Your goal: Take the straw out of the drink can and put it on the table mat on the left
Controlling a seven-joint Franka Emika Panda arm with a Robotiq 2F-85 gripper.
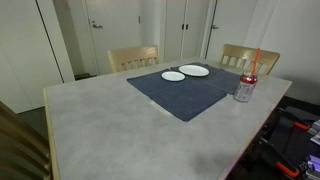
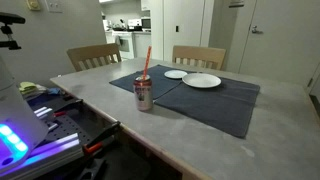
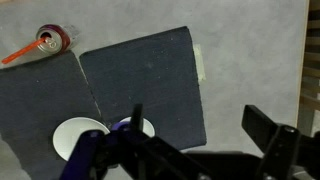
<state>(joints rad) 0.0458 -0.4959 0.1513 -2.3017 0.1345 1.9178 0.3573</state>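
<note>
The silvery drink can (image 1: 245, 88) with a red top stands upright at a corner of the dark navy table mat (image 1: 190, 92), near the table edge. The red-orange straw (image 1: 255, 62) sticks out of it, leaning slightly. Can (image 2: 145, 96), straw (image 2: 147, 62) and mat (image 2: 225, 102) show in both exterior views. In the wrist view, the can (image 3: 52, 40) and straw (image 3: 18, 55) are at top left and the mat (image 3: 145, 80) lies below. My gripper (image 3: 200, 125) is open and empty, high above the mat, far from the can. It is not visible in the exterior views.
Two white round plates (image 1: 173, 76) (image 1: 194, 70) lie on the mat's far part; they also show in the wrist view (image 3: 78, 135). Two wooden chairs (image 2: 93, 55) (image 2: 198, 56) stand behind the grey table (image 1: 110, 120). Equipment (image 2: 40, 120) sits beside the table.
</note>
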